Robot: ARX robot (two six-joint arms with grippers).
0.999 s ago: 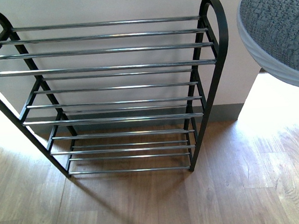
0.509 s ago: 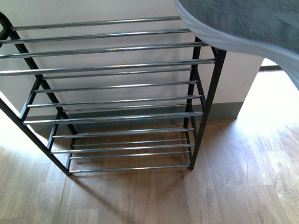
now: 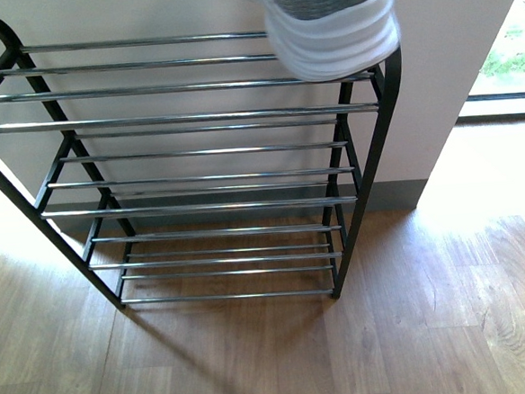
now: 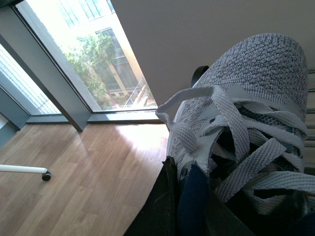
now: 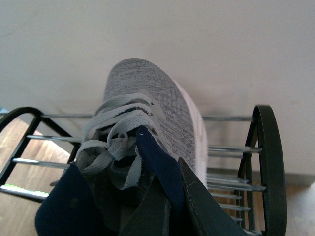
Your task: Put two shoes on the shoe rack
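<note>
In the front view a grey knit sneaker (image 3: 332,30), white sole towards me, hangs at the frame's top over the right end of the top shelf of the shoe rack (image 3: 194,117). No arm shows there. In the right wrist view my right gripper (image 5: 165,182) is shut on the navy collar of a grey knit sneaker (image 5: 152,108), toe towards the wall, above the shoe rack's chrome bars (image 5: 231,147). In the left wrist view my left gripper (image 4: 187,191) is shut on the navy collar of a second grey sneaker (image 4: 256,83), with its laces loose.
The shoe rack stands against a pale wall (image 3: 441,49) on a wood floor (image 3: 416,330). A floor-level window (image 3: 505,54) lies to the right. In the left wrist view a large window (image 4: 98,59) and a white leg with a castor (image 4: 29,170) show.
The sneaker in the front view has swung from the far right to the left and away from the camera; it now hangs over the right end of the top shelf.
</note>
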